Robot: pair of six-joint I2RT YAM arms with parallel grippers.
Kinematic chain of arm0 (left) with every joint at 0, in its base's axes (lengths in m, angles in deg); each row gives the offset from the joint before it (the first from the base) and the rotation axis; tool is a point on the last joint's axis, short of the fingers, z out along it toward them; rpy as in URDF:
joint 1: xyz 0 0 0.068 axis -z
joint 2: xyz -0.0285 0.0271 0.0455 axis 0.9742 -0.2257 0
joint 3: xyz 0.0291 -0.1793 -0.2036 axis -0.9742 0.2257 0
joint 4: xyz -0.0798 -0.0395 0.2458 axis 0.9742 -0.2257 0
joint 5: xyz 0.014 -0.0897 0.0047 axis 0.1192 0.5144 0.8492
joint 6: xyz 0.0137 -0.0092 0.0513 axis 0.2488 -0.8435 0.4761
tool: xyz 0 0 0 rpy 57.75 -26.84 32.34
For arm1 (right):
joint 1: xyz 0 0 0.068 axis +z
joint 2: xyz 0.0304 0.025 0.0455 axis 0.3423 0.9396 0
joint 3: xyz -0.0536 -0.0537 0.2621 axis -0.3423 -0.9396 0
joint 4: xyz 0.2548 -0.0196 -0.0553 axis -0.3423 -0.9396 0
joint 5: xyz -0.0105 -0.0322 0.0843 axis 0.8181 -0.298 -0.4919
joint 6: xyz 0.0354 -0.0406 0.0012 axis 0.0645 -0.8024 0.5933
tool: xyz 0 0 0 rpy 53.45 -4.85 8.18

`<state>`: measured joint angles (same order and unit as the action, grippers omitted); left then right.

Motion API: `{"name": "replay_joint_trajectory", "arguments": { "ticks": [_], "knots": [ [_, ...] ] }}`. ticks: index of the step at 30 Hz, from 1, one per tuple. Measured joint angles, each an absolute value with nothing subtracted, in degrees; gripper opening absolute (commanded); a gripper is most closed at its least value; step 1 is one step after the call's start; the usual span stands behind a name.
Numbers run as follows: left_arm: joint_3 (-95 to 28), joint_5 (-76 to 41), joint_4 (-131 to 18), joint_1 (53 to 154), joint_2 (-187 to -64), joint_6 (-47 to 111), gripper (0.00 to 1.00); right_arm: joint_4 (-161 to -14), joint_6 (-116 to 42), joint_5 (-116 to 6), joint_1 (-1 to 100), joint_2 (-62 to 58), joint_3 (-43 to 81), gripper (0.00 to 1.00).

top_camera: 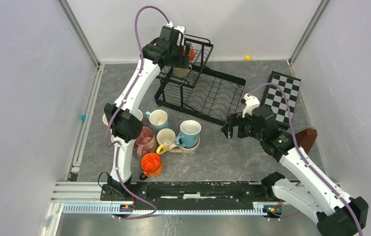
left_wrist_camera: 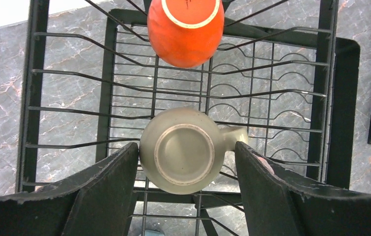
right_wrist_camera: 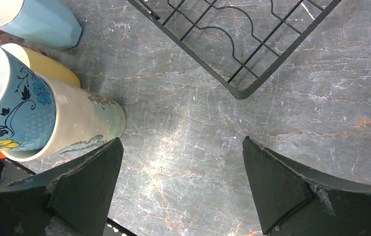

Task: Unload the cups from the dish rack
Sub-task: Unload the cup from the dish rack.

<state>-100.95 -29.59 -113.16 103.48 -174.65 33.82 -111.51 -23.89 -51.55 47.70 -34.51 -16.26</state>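
Beige upturned ceramic mug (left_wrist_camera: 183, 150) in black wire dish rack (left_wrist_camera: 340, 98), orange glazed mug (left_wrist_camera: 185, 29) at its 12 o'clock; left gripper (left_wrist_camera: 187, 151) open astride it, right gripper (right_wrist_camera: 182, 146) open, empty.

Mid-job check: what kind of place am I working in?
Probably a lab test cell, not a kitchen: white walls on aluminium framing, a marble-look tabletop, and the dish rack staged beside a checkered board.

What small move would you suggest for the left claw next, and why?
I would probably close the left claw on the beige mug. The mug sits upside down in the dish rack, between the open fingers, with its handle beside one of them. The orange mug lies farther on, outside the grip.
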Motion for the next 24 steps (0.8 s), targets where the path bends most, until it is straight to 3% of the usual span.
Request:
{"name": "replay_joint_trajectory", "arguments": {
  "ticks": [24],
  "knots": [
    [-90.5, -29.4, -105.6, 103.5, -170.4, 32.7, 0.74, -111.2, -24.0, -51.6, 47.7, -33.7, -17.2, 0.98]
  ]
}}
